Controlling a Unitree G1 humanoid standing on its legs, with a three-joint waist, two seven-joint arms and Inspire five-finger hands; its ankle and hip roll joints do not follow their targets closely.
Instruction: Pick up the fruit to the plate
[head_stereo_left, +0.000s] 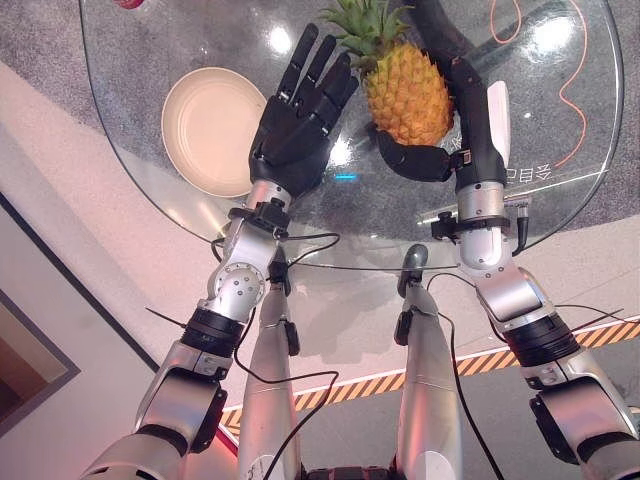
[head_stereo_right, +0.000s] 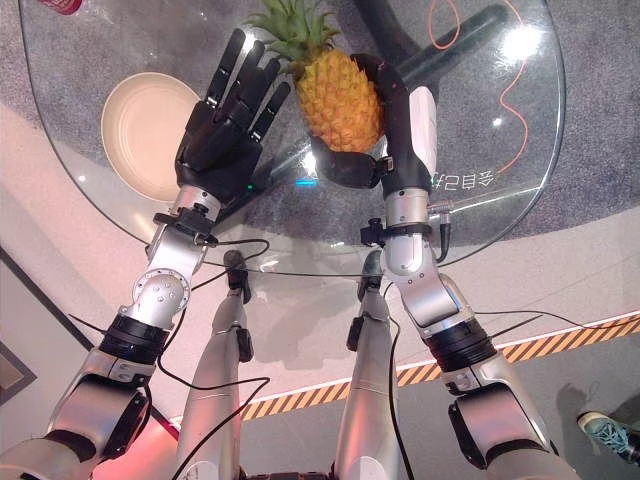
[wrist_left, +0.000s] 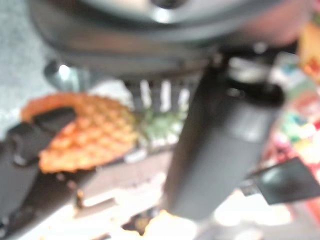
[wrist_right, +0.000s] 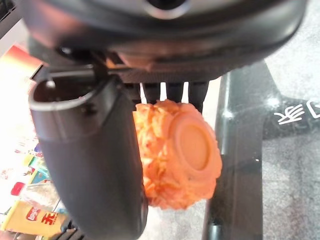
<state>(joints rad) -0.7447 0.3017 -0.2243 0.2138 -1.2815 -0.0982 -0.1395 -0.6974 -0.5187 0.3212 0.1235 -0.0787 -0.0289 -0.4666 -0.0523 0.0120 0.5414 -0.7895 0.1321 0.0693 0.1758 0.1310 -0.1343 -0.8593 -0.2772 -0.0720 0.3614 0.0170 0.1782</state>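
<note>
Right robot hand (head_stereo_left: 470, 140) has the pineapple (head_stereo_left: 405, 90) wrapped up, thumb curled under the near end and fingers round the far-right side; looks lifted just off the glass bench (head_stereo_left: 560, 200), though I can't be sure. Pineapple's long axis runs near to far, leafy crown pointing away from the robot; the right wrist view looks straight at its flat butt end. Left robot hand (head_stereo_left: 300, 115) sits just left of the fruit, fingers straight and spread, holding nothing. Plate (head_stereo_left: 205, 130) is further left again, past that flat hand; so I'd guess the carry goes leftward, and the left hand's kinda parked in the lane.
</note>
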